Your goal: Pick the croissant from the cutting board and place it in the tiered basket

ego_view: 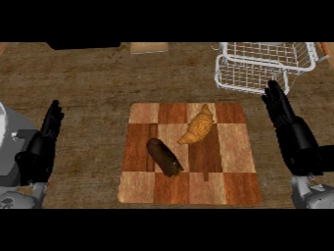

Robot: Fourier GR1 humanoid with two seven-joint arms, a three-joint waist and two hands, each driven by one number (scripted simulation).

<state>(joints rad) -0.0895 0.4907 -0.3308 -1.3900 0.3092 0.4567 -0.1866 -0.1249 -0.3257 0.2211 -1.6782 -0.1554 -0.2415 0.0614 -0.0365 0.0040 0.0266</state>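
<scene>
On the cutting board (227, 186), toward its far right part, the croissant (198, 126) is seen lying ungrasped; the left hand (43, 144) and right hand (294, 132) are held straight-fingered and empty at either side. The dark oblong item (164, 157) near it could be knocked or taken by mistake. One croissant, one dark oblong item and one tiered basket (260, 73) are counted.

The croissant (198, 126) lies on the cutting board (191, 192), with an oblong item (164, 157) just before and left of it (near, not touching). The tiered basket (263, 66) stands behind the board, to the right. The left hand (43, 147) and right hand (296, 135) flank the board.
</scene>
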